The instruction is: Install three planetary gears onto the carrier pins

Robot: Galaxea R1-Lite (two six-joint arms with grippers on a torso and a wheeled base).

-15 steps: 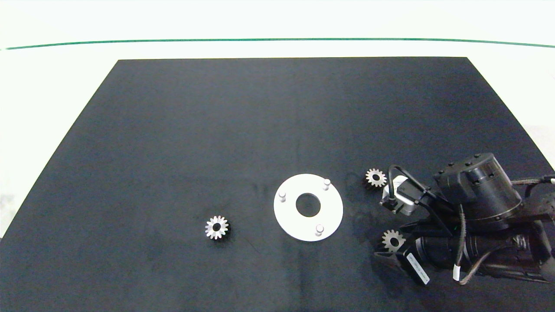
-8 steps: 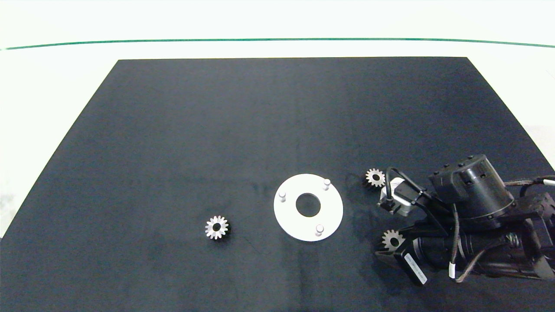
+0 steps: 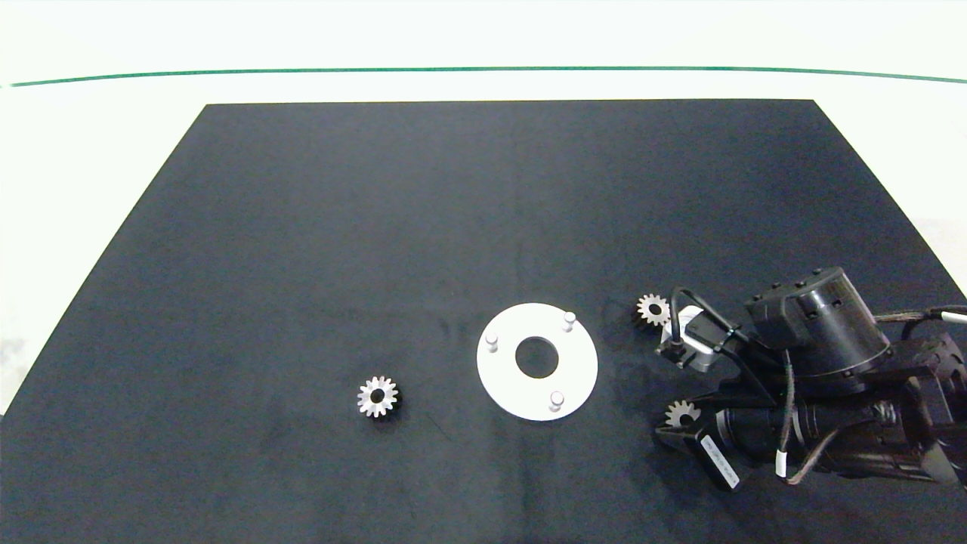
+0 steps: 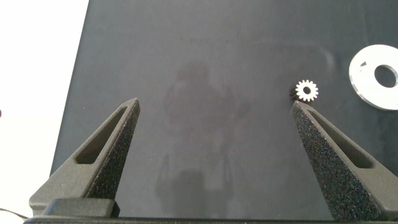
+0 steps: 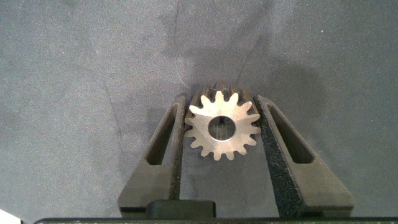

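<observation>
Mat: matte black sheet [image 3: 378, 227] with a faint fuzzy nap, covering the white bench [image 3: 91, 136]; a thin green line runs along the bench beyond the mat's far edge.
Disc: flat white ring [image 3: 537, 361] with a large round centre hole, lying on the mat; its three short pale pins [image 3: 569, 320] stand upright and bare.
Gears: three small silver toothed wheels with round centre holes. One [image 3: 377, 396] lies flat, well apart from the disc on its left. One [image 3: 653, 309] lies flat near the disc's upper right. The third [image 5: 222, 127] is at the disc's lower right, between the right pincer's fingers.
Right pincer: dark arm low over the mat right of the disc; the pincer [image 5: 222, 134] has its two grey, rough-padded fingers [image 5: 277, 143] pressed against the gear's teeth on both sides, gripping it.
Left pincer: [image 4: 214, 109] spread wide, holding nothing, above bare mat left of the disc.
Room: broad bare mat lies left of and beyond the disc; the right arm crowds the mat's near right corner.
</observation>
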